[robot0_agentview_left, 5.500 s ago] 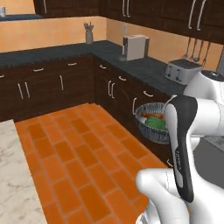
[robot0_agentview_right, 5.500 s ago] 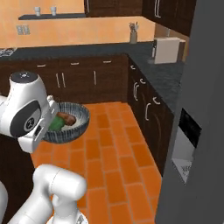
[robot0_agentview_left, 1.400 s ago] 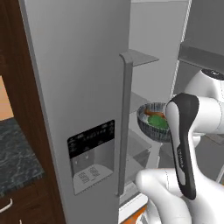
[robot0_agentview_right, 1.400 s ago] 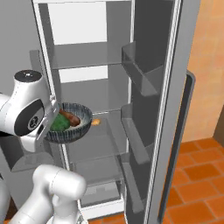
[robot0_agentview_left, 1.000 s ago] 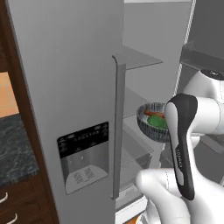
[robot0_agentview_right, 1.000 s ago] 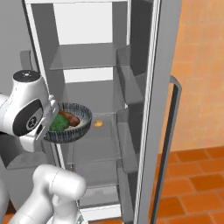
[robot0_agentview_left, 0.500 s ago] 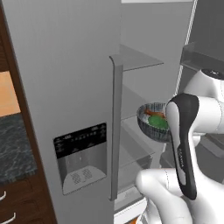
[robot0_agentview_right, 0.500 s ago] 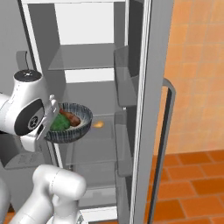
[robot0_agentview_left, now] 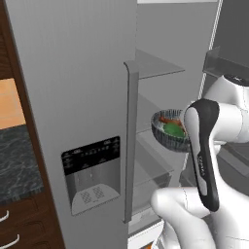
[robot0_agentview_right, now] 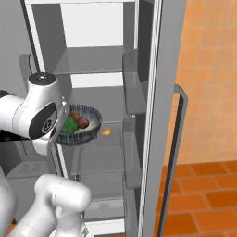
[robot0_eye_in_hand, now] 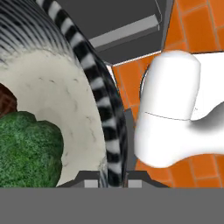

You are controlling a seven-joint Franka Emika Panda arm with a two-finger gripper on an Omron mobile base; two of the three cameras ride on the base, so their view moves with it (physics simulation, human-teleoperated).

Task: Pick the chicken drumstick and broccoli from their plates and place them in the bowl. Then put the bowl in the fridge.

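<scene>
Pale shelves of the open fridge (robot0_agentview_right: 99,60) stood behind the arm. The gripper (robot0_eye_in_hand: 113,177) was clenched on the rim of the bowl (robot0_agentview_right: 88,127), one finger inside, one outside, holding it in the air before a middle shelf. The broccoli (robot0_eye_in_hand: 26,148) and drumstick (robot0_agentview_right: 78,120) lay inside. The bowl looked stiff, probably smooth-walled; held by one edge, it seemed liable to tip under its load.

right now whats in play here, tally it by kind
bowl: 1
broccoli: 1
drumstick: 1
fridge: 1
gripper: 1
total: 5
</scene>
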